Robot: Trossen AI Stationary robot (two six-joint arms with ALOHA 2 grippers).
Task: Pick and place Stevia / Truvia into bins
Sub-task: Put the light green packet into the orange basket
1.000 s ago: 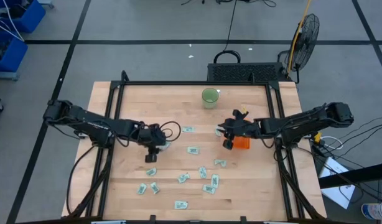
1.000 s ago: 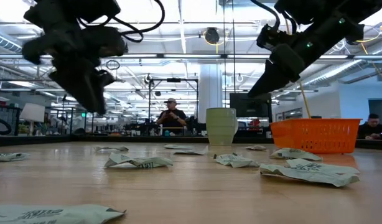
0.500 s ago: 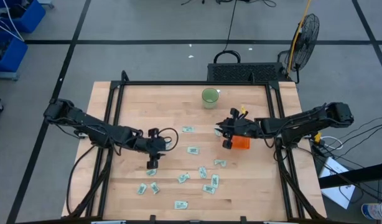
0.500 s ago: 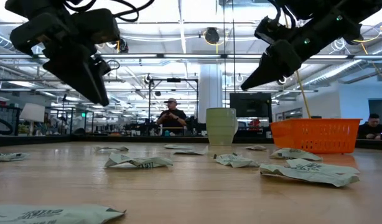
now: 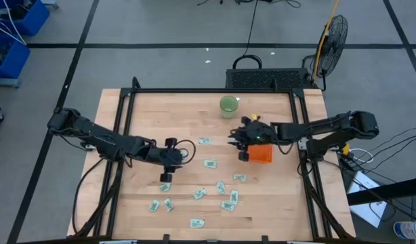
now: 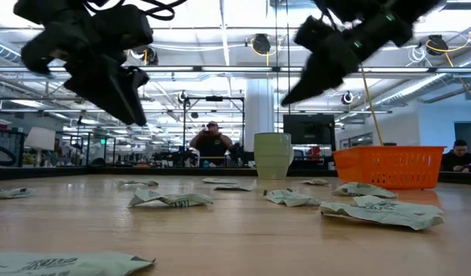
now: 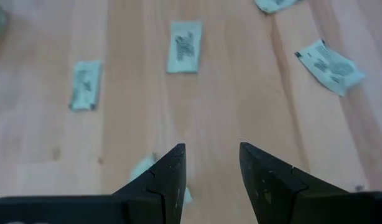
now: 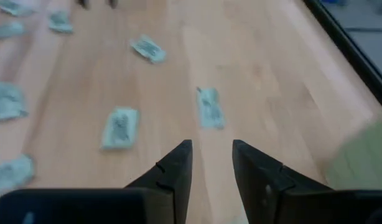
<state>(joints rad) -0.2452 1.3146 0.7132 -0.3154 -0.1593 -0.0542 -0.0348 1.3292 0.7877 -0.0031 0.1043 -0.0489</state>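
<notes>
Several pale green Stevia sachets (image 5: 210,163) lie flat and scattered over the wooden table's middle and near half. The orange bin (image 5: 263,154) stands right of centre. My right gripper (image 5: 239,150) hangs open above the table just left of the bin, with sachets (image 8: 209,107) ahead of it. My left gripper (image 5: 165,177) hovers open left of centre, above a sachet (image 5: 165,187); more sachets (image 7: 185,46) lie ahead of it. In the low view both grippers are well above the tabletop, the left one (image 6: 134,119) and the right one (image 6: 287,100).
A round green cup (image 5: 228,106) stands at the far middle of the table, behind the bin. A black frame (image 5: 194,91) runs along the table's edges. Bare wood lies along the far left.
My right gripper has drawn away from above the orange bin toward the table's left, rising and rolling as it went. My left gripper has turned a little and risen slightly. The sachets and the bin have stayed where they were.
</notes>
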